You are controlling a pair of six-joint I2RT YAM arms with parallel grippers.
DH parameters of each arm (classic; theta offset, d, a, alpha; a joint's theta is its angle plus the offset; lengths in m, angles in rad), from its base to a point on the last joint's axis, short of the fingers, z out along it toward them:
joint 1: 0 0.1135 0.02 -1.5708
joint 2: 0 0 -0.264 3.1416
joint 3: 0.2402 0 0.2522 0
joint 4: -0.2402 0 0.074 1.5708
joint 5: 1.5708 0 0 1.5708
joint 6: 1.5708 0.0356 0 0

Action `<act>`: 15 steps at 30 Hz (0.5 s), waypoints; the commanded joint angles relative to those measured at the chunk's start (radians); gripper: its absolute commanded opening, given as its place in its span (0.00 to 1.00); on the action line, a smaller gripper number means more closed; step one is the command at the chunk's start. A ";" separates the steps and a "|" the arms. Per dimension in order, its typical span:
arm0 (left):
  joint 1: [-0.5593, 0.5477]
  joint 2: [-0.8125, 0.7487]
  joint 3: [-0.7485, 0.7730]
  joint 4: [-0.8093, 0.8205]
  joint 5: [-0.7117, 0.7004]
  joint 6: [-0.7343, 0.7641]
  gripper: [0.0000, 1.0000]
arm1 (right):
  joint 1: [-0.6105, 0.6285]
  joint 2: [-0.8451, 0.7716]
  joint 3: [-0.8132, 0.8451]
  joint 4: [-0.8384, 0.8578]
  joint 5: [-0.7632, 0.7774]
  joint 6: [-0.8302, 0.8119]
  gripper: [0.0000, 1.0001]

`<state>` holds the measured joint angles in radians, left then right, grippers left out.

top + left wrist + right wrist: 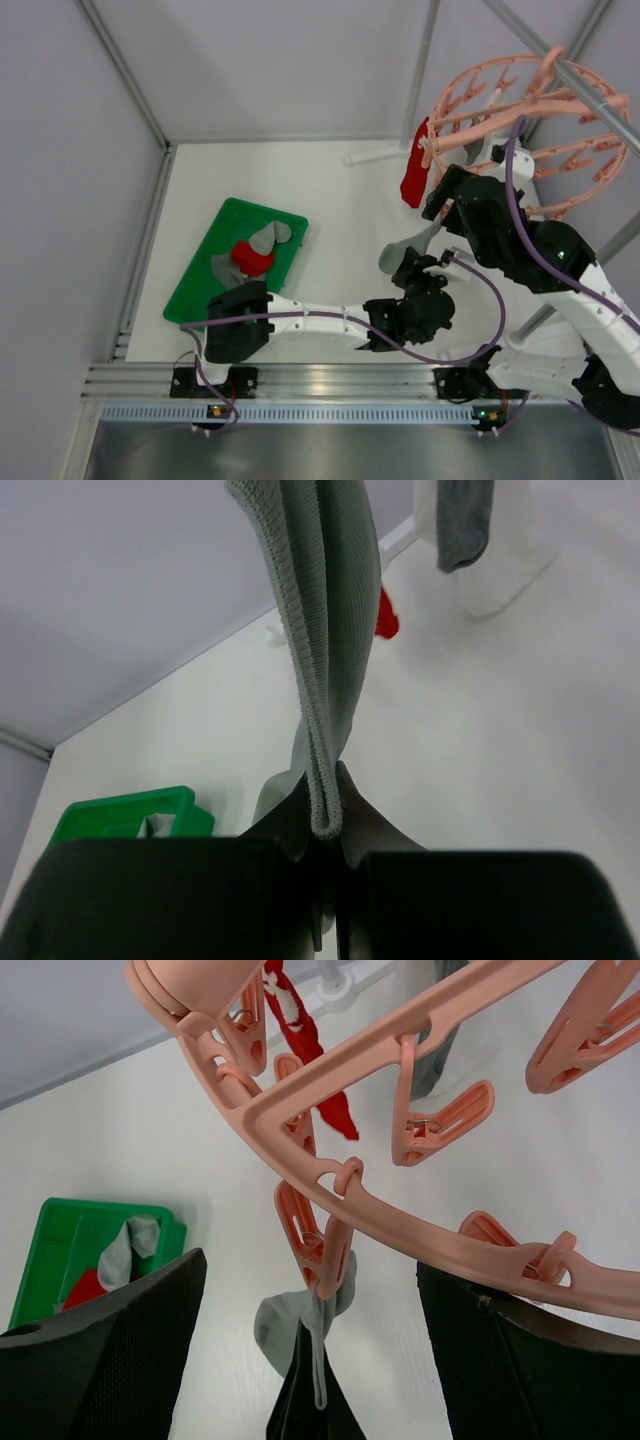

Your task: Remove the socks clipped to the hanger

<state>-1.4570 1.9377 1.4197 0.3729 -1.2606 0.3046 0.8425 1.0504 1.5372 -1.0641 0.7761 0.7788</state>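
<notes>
The hanger (420,1228) is partly cleared: well left of it the green tray (200,275) holds at least 3 socks (255,250), under its rim the right gripper (315,1350) gapes, the left gripper (335,880) clamps a clipped grey sock (335,630), and 1 red sock (414,178) hangs at its left edge.

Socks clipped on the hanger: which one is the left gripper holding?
The light grey sock, pinched at its lower end in the left gripper; the red sock hangs free, untouched.

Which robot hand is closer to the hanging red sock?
Right. The right gripper is beside the red sock, up at the hanger; the left gripper is below, holding a grey sock.
</notes>
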 commanded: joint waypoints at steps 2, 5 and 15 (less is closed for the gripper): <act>-0.008 0.047 0.042 -0.020 -0.092 0.047 0.00 | 0.012 0.033 0.043 -0.023 0.074 0.023 0.78; -0.006 0.060 0.051 -0.020 -0.108 0.047 0.00 | 0.006 0.069 0.070 -0.065 0.094 0.043 0.77; -0.008 0.073 0.065 -0.020 -0.146 0.034 0.00 | 0.004 0.148 0.129 -0.103 0.170 0.065 0.69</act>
<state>-1.4582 2.0037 1.4513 0.3561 -1.3647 0.3359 0.8421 1.1751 1.6081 -1.1263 0.8814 0.8280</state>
